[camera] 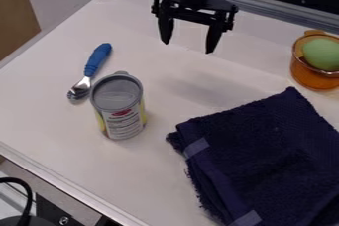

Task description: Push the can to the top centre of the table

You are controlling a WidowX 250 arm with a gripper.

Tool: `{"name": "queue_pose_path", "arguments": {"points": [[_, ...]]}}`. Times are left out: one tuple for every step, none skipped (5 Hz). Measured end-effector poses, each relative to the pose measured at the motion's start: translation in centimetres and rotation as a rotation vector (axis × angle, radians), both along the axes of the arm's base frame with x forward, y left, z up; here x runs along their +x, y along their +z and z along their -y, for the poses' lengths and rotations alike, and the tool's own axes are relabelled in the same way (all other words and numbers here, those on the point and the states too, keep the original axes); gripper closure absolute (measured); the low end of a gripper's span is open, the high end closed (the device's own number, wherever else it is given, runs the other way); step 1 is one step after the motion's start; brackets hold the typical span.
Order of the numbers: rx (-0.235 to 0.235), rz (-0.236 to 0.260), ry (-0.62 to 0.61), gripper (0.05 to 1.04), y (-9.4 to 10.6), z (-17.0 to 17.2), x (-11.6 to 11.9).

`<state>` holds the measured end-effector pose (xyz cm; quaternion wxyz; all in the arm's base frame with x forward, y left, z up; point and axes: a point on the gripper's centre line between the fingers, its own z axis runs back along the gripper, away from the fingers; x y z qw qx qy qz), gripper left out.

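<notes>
The gripper (187,46) hangs over the table near the top centre of the view, its two black fingers spread apart with nothing between them. A can (119,106) with a grey lid and a white and yellow label stands upright on the white table (46,116), left of centre. It is below and to the left of the gripper, well apart from it.
Beside the can on its upper left lies a spoon-like utensil (98,59) with a blue handle. A folded dark blue towel (265,155) covers the lower right. At the right edge an orange cup (314,77) holds a green round object (322,54).
</notes>
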<state>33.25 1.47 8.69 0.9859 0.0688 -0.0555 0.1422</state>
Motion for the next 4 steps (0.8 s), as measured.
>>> {"name": "queue_pose_path", "arguments": {"points": [[-0.003,-0.042,0.002,0.084,-1.2,0.0,-0.5],[-0.014,-0.073,-0.008,0.084,-1.1,-0.1,-1.4],[-0.021,-0.06,-0.029,0.084,0.1,-0.5,-2.4],[-0.062,-0.076,-0.077,0.084,1.2,-1.3,-4.9]]}}
